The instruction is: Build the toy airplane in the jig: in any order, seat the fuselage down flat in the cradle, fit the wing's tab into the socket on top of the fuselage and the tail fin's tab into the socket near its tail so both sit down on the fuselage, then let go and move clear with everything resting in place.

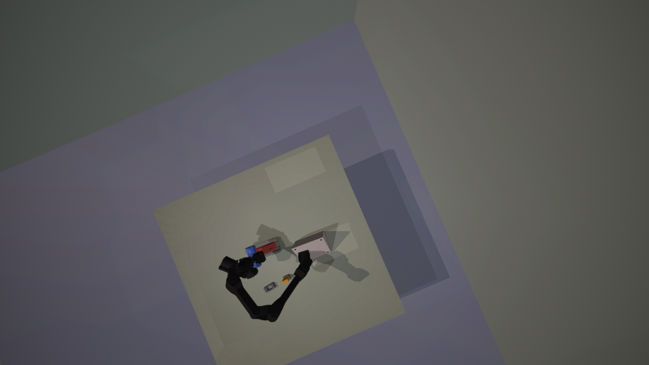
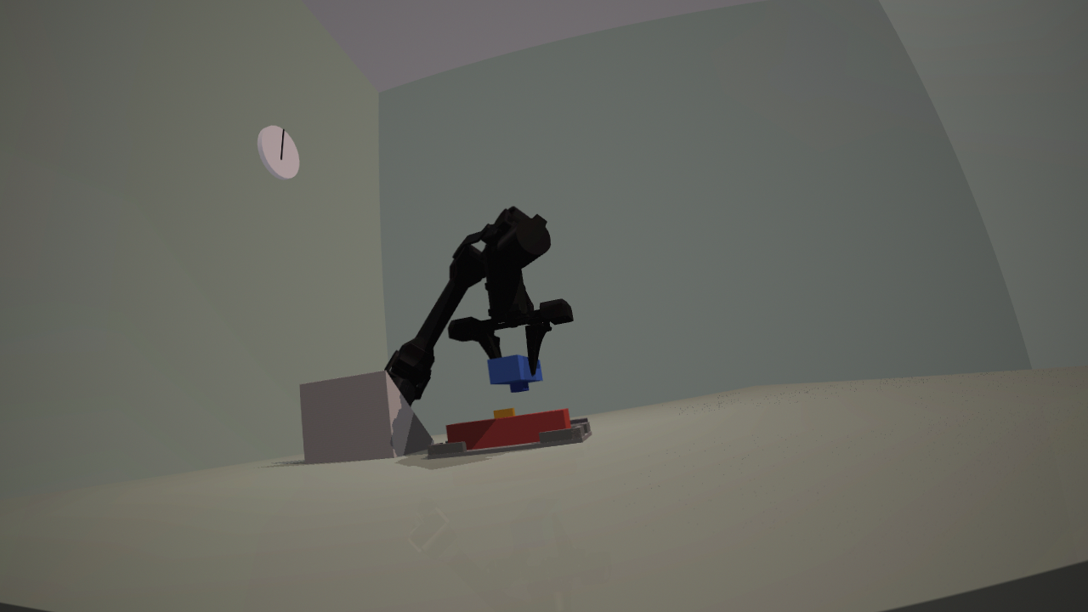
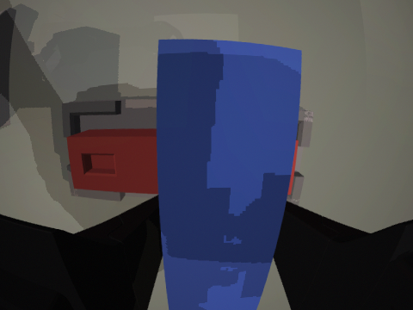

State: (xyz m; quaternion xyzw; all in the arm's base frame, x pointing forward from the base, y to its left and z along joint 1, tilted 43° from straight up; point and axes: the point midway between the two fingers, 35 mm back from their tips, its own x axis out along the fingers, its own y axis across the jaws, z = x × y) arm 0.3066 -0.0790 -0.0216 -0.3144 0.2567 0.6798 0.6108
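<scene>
My gripper (image 2: pixel 515 366) (image 3: pixel 217 203) is shut on the blue wing (image 1: pixel 250 251) (image 2: pixel 513 369) (image 3: pixel 254 129) and holds it level, tab down, in the air above the fuselage. The wing lies crosswise over the fuselage. The red fuselage (image 1: pixel 266 247) (image 2: pixel 509 431) (image 3: pixel 133 172) sits in the grey cradle (image 2: pixel 563 436) (image 3: pixel 96 108). Its tail socket (image 3: pixel 101 164) is empty in the wrist view; the wing hides its wing socket there. A gap shows between the wing's tab and the fuselage in the exterior view. The orange tail fin (image 1: pixel 285 280) (image 2: pixel 503 413) stands apart from the fuselage, by a small grey holder.
A pale box (image 1: pixel 311 247) (image 2: pixel 342 418) stands beyond the tail end of the cradle, by the arm's base. A small grey holder (image 1: pixel 275 285) with an opening lies near the tail fin, inside the arm's bend.
</scene>
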